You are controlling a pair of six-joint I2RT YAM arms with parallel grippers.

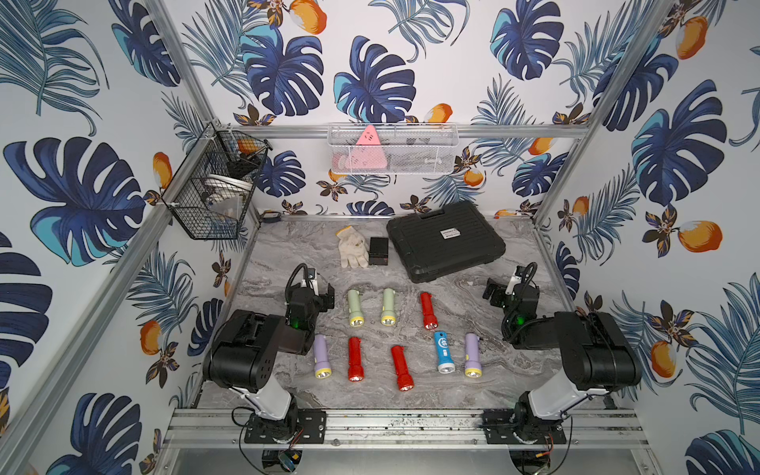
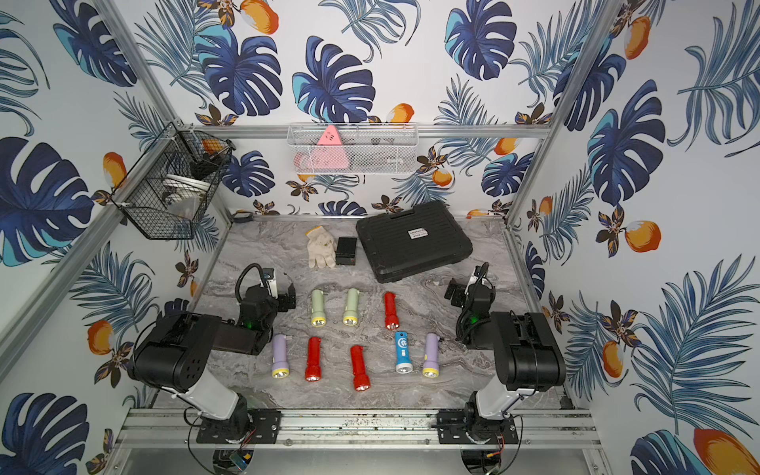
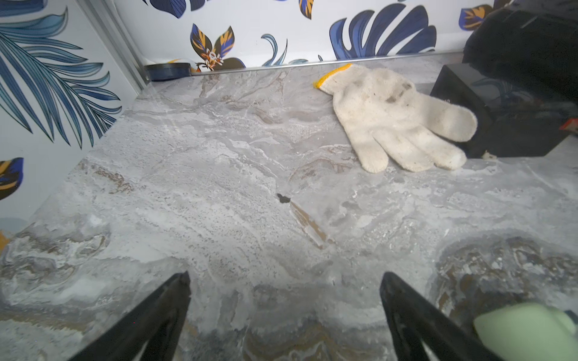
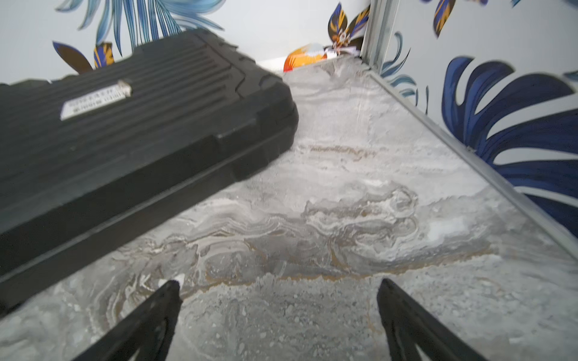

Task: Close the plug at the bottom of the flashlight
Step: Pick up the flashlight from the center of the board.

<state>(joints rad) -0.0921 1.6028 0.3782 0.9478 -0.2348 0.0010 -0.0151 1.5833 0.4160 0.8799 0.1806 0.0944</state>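
1. Eight flashlights [image 1: 402,367] on the tabletop [image 1: 370,271], in two rows between the two sets of fingers: three farther back, five nearer the robot.
2. All lying flat, long axes running roughly front to back, lens ends toward the robot, tail ends with the plugs toward the back.
3. Too small in both top views to tell which plug stands open.
4. State of left fingers [image 3: 285,278]: spread wide, clamped on nothing, low over bare tabletop, aimed toward the glove [image 3: 394,125].
5. Nearest to them: green flashlight [image 1: 354,307] at the left end of the back row, just beside on the inner side. Only its pale tail end shows at the edge of the left wrist view, outside the fingers, not between them.
6. State of right fingers [image 4: 279,283]: likewise wide apart and empty, over bare tabletop beside the case [image 4: 125,131], and well apart from the purple flashlight [image 1: 428,310], the closest one on that side.
7. By this reading, left fingers nearer to a tail end. Probably calls for a short sideways shift toward the centre, enough to bring that tail between the fingers, across its long axis.
8. Likely risk: pressing a plug along the axis of a loose, round body may slide or roll it unless steadied from the lens end.
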